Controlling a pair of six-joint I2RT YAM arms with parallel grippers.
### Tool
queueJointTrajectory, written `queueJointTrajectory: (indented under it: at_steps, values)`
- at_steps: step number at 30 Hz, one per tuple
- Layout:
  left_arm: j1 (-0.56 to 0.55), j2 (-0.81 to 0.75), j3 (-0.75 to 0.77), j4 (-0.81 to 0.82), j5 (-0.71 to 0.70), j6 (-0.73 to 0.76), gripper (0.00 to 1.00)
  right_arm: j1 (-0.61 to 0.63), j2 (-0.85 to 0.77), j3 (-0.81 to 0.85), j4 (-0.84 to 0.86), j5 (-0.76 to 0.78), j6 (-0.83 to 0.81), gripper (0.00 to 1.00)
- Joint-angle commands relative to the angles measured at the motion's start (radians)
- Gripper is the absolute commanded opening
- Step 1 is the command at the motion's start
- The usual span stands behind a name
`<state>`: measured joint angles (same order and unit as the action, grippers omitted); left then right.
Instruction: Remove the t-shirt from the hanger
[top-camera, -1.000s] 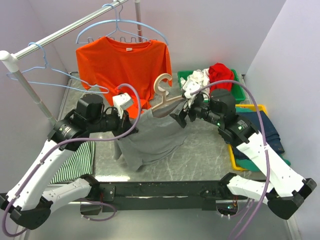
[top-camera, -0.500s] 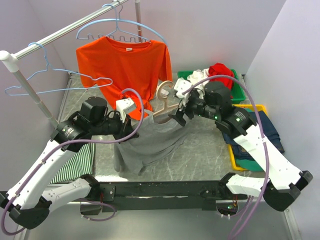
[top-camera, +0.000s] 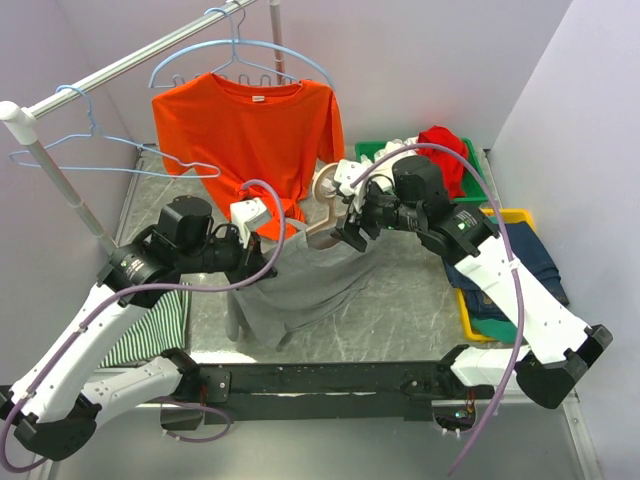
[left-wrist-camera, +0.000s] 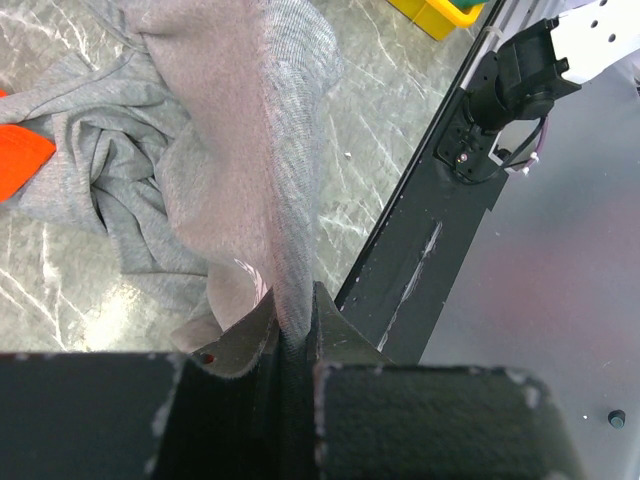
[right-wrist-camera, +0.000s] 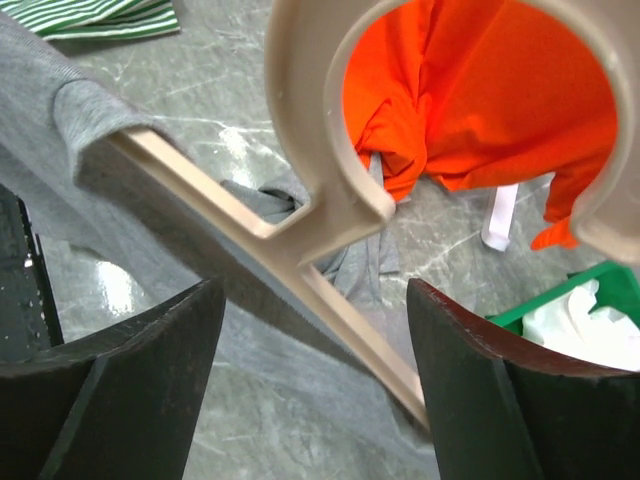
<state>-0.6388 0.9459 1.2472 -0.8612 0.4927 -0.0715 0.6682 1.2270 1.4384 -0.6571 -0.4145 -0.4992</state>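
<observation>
A grey t-shirt (top-camera: 300, 285) hangs from a tan hanger (top-camera: 325, 190) held up over the table, its lower part bunched on the surface. My left gripper (top-camera: 262, 243) is shut on a fold of the grey t-shirt (left-wrist-camera: 230, 120), the cloth pinched between the jaws of the left gripper (left-wrist-camera: 293, 320). My right gripper (top-camera: 345, 225) stands open at the hanger's neck. In the right wrist view the hanger (right-wrist-camera: 310, 200) crosses between the fingers of the right gripper (right-wrist-camera: 315, 288) without touching either; its left arm is still inside the grey cloth (right-wrist-camera: 60, 150).
An orange shirt (top-camera: 250, 125) hangs on a blue hanger from the rail (top-camera: 110, 72), beside an empty blue hanger (top-camera: 90, 150). A green bin (top-camera: 475, 188) of clothes and a yellow bin (top-camera: 468, 310) stand right. A striped garment (top-camera: 150, 330) lies left.
My right gripper has moved left up to the hanger's neck and its jaws have narrowed a little. The hanger and the shirt's top have shifted slightly left. The left grip is unchanged.
</observation>
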Motion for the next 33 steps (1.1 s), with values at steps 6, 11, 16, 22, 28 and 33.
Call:
queueJointTrajectory:
  at_steps: [6, 11, 16, 22, 28, 33]
  values:
    - [-0.007, -0.025, 0.018, 0.034, 0.015, -0.010, 0.01, 0.007, 0.060, 0.054, 0.069, 0.020, -0.001, 0.68]
    - [-0.009, -0.024, 0.015, 0.040, 0.003, -0.017, 0.01, 0.005, 0.062, 0.047, 0.096, 0.054, 0.017, 0.52]
    - [-0.009, -0.013, 0.026, 0.027, -0.080, -0.036, 0.08, 0.021, 0.014, -0.002, 0.158, 0.141, 0.040, 0.09]
    - [-0.009, -0.010, 0.014, 0.048, -0.134, -0.073, 0.17, 0.034, -0.070, -0.096, 0.218, 0.224, 0.041, 0.00]
    - [-0.009, -0.022, 0.018, 0.088, -0.226, -0.111, 0.58, 0.036, -0.165, -0.160, 0.211, 0.241, -0.004, 0.00]
    - [-0.010, -0.047, 0.015, 0.136, -0.359, -0.132, 0.81, 0.034, -0.245, -0.182, 0.130, 0.194, -0.048, 0.00]
